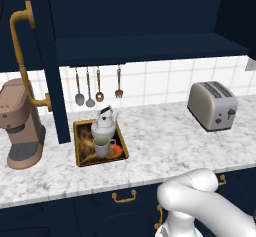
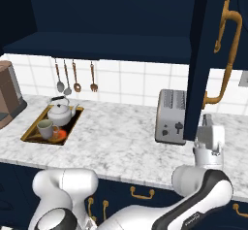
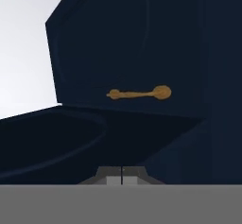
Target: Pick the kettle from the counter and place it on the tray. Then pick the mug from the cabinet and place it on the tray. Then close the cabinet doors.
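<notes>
The tray (image 1: 80, 157) (image 2: 29, 136) lies on the counter (image 1: 165, 146) (image 2: 121, 146). On it stand the kettle (image 1: 104, 126) (image 2: 61, 113) and, in front of it, the mug (image 1: 102, 146) (image 2: 45, 128). The cabinet (image 1: 150, 48) (image 2: 106, 44) stands open, its shelf bare. The left cabinet door (image 1: 52, 66) and the right door (image 2: 199, 64) swing outward. My gripper (image 2: 207, 120) (image 3: 122, 176) is shut on nothing and points up, right beside the right door's lower edge. In the hand view a door's brass handle (image 3: 140, 94) lies ahead.
A silver toaster (image 1: 212, 105) (image 2: 169, 116) stands on the counter just left of the open right door. A brown coffee machine (image 1: 20, 123) (image 2: 7, 90) sits at the far left. Utensils (image 1: 98, 86) (image 2: 72, 77) hang on the tiled wall.
</notes>
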{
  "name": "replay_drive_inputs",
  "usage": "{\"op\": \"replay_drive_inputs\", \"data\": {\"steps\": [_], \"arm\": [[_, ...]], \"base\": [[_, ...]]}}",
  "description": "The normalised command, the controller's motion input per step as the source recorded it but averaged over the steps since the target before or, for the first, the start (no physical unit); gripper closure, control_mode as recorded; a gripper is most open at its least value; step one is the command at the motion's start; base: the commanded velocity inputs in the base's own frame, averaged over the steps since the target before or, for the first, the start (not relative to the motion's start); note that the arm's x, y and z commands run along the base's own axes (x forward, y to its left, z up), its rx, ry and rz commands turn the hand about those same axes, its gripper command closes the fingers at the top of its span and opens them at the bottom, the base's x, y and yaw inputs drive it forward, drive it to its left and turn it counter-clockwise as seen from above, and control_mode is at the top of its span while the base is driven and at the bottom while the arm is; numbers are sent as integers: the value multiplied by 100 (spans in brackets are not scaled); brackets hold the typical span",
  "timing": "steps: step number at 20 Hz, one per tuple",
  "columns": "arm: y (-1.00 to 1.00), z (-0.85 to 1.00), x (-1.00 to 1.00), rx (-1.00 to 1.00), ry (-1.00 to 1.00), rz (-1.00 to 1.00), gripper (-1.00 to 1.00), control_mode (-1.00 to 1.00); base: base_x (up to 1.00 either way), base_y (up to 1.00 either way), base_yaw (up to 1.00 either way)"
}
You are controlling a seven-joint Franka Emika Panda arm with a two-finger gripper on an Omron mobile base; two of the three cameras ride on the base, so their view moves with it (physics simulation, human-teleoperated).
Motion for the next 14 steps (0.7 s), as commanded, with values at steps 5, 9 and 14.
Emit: {"op": "replay_drive_inputs", "data": {"steps": [5,9,14], "arm": [[0,11,16,2,-24,0,100,-100],[-6,40,16,2,-15,0,100,-100],[-1,28,8,0,-18,0,100,-100]], "base": [[0,0,0],[0,0,0],[0,0,0]]}}
